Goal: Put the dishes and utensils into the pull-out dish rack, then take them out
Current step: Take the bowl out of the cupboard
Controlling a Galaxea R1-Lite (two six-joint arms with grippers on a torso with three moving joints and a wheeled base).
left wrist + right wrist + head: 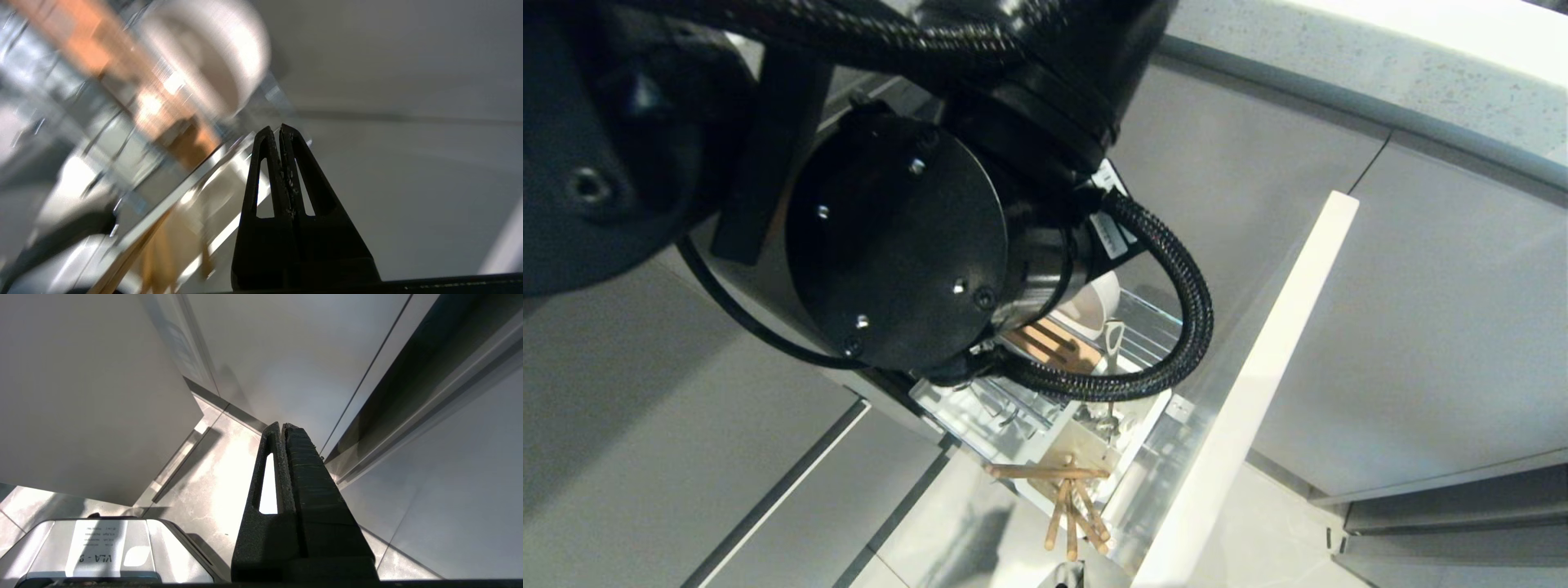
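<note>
Left arm (890,237) filling most of the head view, hanging over the pull-out dish rack (1152,327), which stands drawn out from the grey cabinets, pale front panel (1250,392) nearest. Left gripper (280,131) with jaws pressed together, empty, poised above the rack's edge near the cream bowl (220,53), blurred, apparently leaning among the wires beside the slotted wooden strip (1049,343). Chopsticks (1074,510) standing in the white caddy (1086,449), one lying across its top. Slim silver utensil (1112,339) upright behind. Right gripper (282,426) closed too, empty, parked low over the floor tiles (212,486) beside cabinet fronts
</note>
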